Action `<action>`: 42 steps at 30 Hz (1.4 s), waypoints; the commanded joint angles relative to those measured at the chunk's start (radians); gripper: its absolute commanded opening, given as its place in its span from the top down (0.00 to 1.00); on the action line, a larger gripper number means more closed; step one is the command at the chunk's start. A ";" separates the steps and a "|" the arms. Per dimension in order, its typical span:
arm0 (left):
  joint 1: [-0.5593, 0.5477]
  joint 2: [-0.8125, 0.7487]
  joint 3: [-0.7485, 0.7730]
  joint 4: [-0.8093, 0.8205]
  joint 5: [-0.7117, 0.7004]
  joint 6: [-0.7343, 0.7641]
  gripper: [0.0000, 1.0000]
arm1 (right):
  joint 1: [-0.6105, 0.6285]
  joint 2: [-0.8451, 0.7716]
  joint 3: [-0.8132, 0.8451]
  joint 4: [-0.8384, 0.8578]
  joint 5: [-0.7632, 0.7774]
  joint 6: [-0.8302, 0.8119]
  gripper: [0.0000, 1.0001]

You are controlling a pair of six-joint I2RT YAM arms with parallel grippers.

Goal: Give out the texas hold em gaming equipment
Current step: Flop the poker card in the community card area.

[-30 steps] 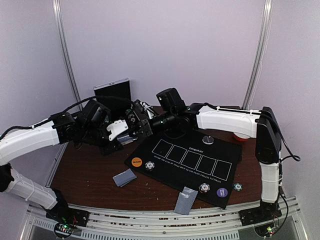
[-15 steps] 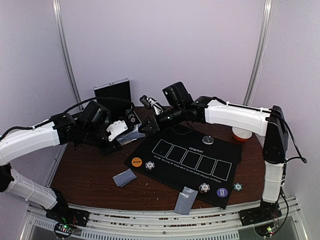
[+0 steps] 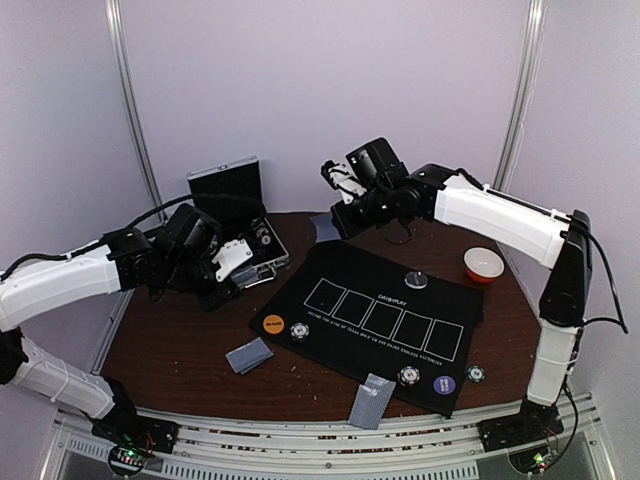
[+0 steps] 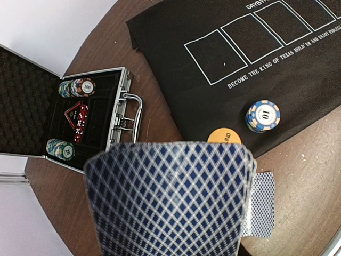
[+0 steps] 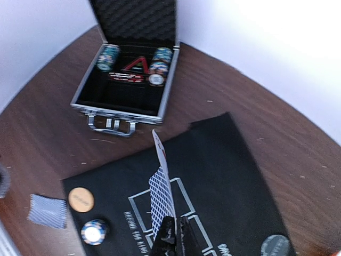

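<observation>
Top external: my right gripper (image 3: pixel 343 213) hangs high over the far left corner of the black mat (image 3: pixel 430 345), not far from the open aluminium chip case (image 3: pixel 232 190). My left gripper (image 3: pixel 233 264) sits low over the wood just beside that case. Face-down dealt cards lie at the near left (image 3: pixel 249 355) and near middle (image 3: pixel 371 400) of the table.

Left wrist: the blue-backed cards (image 4: pixel 170 197) fill the lower frame. My left fingers are hidden behind them, clamped on the cards. Past them the orange button (image 4: pixel 224 136) and a striped chip (image 4: pixel 262 116) rest on the mat's corner.

Right wrist: my right fingers are pinched tight on the bottom edge of two overlapping cards (image 5: pixel 160 192), which stand tilted and almost edge-on.

That is a thin hold, so I judge the carry should be slow. I would take the cards to a seat that has none and tip them back-up. I would bring them close to the surface, clear of chips and buttons, before letting go, so they cannot flutter or flip.
</observation>
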 commanded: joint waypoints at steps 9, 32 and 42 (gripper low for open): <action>0.016 -0.016 0.000 0.054 -0.039 -0.037 0.60 | 0.115 0.369 0.252 -0.171 0.674 -0.256 1.00; 0.027 -0.035 -0.011 0.053 -0.031 -0.024 0.60 | 0.184 0.610 0.376 -0.370 0.393 -0.060 1.00; 0.027 -0.042 -0.014 0.053 -0.031 -0.023 0.60 | 0.165 0.626 0.393 -0.366 0.376 -0.006 1.00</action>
